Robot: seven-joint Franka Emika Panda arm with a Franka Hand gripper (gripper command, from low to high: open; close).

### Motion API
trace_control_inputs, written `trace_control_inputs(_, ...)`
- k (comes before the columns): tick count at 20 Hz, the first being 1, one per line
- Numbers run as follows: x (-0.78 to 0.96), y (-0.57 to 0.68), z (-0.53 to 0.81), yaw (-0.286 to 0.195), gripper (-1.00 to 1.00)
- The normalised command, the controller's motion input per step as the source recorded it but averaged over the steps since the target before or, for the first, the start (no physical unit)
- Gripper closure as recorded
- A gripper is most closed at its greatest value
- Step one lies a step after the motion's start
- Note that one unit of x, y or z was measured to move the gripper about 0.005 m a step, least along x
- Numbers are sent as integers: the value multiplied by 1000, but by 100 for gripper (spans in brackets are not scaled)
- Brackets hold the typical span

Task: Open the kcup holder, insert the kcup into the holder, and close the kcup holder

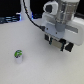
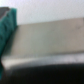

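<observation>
Two views, and they share almost nothing. From the exterior view, the kcup (image 1: 18,54) stands alone on the white surface (image 1: 35,67), a small white pod with a green top, upright and free of any grip. The arm's white, blocky head hangs well apart from the kcup, toward the exterior view's right, with the dark pincer (image 1: 64,46) beneath it; whether its jaws are spread or pressed together I cannot tell from here. A black cable (image 1: 31,16) loops down to the arm from above. Behind the kcup, along the far edge, sits a dim dark strip of equipment, too blurred to name.

The wrist view shows no kcup at all, only a blurred tan flat panel (image 2: 50,42), a dark rounded edge (image 2: 45,70) beside it, and something teal (image 2: 7,30) at one corner.
</observation>
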Motion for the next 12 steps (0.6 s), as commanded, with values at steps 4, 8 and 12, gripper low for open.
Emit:
trace_control_inputs(4, 168, -375, 413, -198, -100)
trace_control_inputs(8, 58, -502, 360, -230, -100)
trace_control_inputs(12, 12, -502, 328, -253, -100)
